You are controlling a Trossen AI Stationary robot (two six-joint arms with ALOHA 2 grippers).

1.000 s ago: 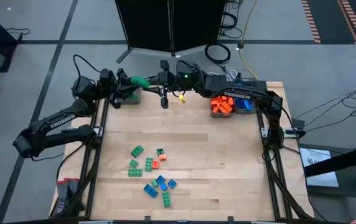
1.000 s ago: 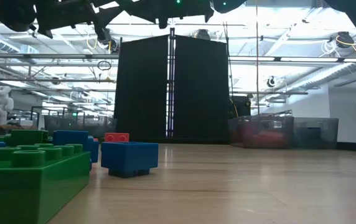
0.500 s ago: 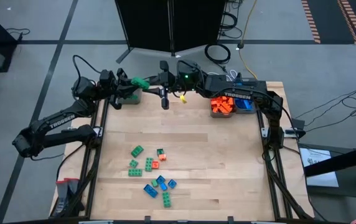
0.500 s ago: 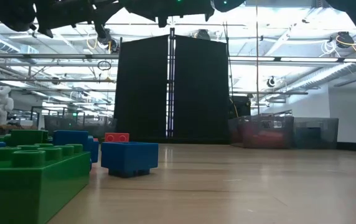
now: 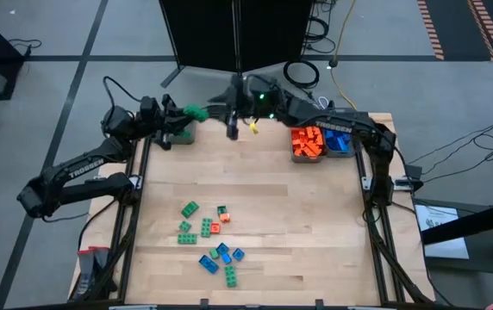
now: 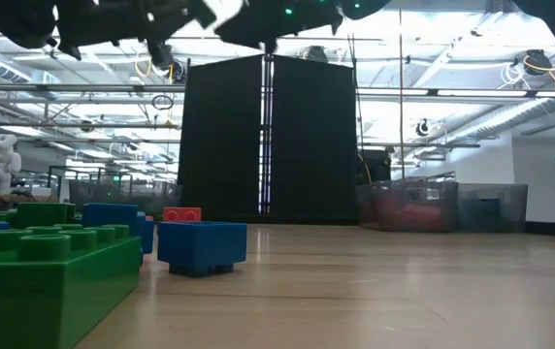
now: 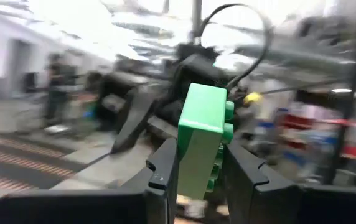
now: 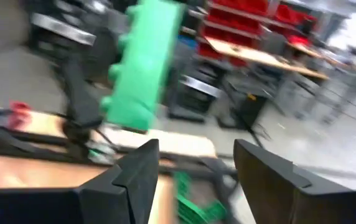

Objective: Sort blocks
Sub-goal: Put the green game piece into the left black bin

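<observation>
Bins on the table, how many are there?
3, along the table's far edge: a bin near the left corner, a second bin holding orange blocks, a third bin holding blue blocks.

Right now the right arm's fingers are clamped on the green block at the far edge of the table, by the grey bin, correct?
Not quite: the left gripper holds the green block, its fingers closed on it in the left wrist view. The right gripper has its fingers apart with nothing between them, as the right wrist view shows. The rest stands.
</observation>
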